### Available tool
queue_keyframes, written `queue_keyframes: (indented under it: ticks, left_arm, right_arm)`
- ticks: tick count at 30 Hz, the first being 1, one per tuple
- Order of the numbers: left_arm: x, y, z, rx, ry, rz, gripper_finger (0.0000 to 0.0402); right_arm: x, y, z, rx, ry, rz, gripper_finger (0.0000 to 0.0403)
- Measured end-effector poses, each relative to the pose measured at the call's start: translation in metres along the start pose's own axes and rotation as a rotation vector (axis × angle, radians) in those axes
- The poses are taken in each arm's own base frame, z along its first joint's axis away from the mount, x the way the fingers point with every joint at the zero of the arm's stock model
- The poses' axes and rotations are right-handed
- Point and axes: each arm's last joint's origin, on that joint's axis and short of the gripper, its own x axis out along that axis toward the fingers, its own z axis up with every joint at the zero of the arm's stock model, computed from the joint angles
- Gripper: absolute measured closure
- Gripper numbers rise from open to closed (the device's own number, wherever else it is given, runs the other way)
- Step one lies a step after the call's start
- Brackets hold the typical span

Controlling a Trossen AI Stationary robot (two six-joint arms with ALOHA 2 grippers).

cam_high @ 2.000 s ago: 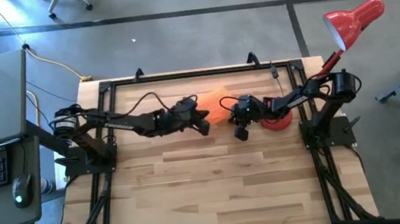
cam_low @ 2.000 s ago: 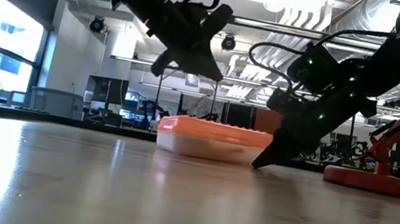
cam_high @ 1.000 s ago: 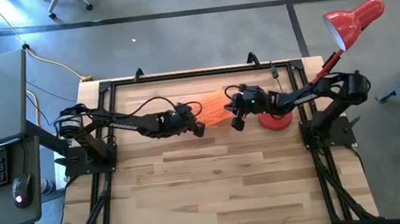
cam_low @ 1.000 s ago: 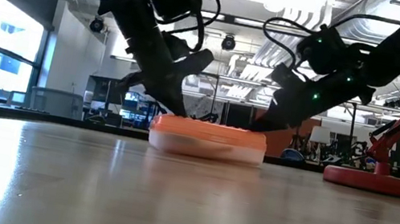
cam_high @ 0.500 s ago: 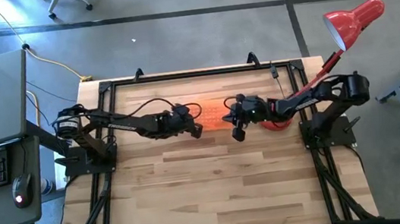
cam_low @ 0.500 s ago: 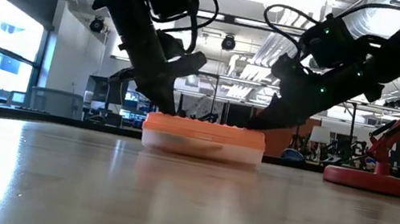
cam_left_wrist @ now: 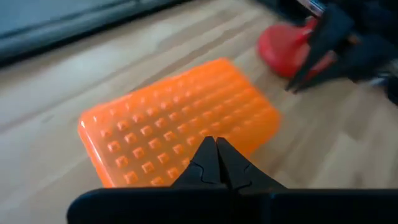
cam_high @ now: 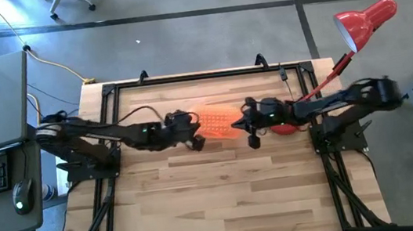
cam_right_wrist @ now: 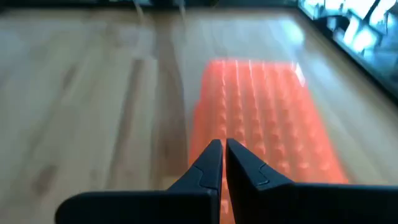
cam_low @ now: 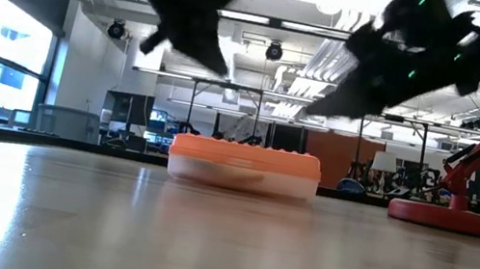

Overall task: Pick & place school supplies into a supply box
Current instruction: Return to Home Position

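The supply box (cam_high: 218, 122) lies flat on the table with its textured orange lid shut over a clear base (cam_low: 243, 176). It also fills the left wrist view (cam_left_wrist: 177, 121) and the right wrist view (cam_right_wrist: 261, 118). My left gripper (cam_high: 197, 142) hangs shut above the box's left end (cam_left_wrist: 216, 148). My right gripper (cam_high: 253, 140) hangs shut above its right end (cam_right_wrist: 224, 150). The low view shows both arms lifted clear of the lid. No pens, pencils, markers or scissors show on the table.
A red desk lamp stands at the table's right, its round base (cam_low: 448, 218) just right of the box and its shade (cam_high: 365, 19) out past the far right corner. A black frame (cam_high: 186, 77) runs along the table's edges. Bare wood (cam_high: 225, 200) lies toward the near edge.
A second ago both shut grippers rested on the lid, one at each end of the box. Both have since risen clear of it and drawn a little toward the table's near edge. The box slid slightly toward the near edge and now lies still.
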Motion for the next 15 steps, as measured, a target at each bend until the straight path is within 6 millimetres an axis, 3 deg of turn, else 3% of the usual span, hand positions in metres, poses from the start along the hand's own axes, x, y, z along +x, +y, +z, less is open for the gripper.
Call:
queue_keyframes:
  ticks: [7, 11, 15]
  left_arm:
    - [-0.073, -0.001, 0.010, 0.080, -0.115, -0.014, 0.0392]
    - [-0.109, 0.008, 0.001, 0.253, -0.097, 0.006, 0.0392]
    - [-0.134, 0.023, -0.015, 0.341, -0.084, -0.082, 0.0388]
  right_arm:
    - [-0.077, 0.011, 0.024, -0.078, -0.030, 0.021, 0.0403]
    - [-0.128, 0.017, 0.021, -0.096, -0.067, 0.050, 0.0403]
    - [-0.164, 0.020, 0.011, -0.154, -0.263, 0.063, 0.0403]
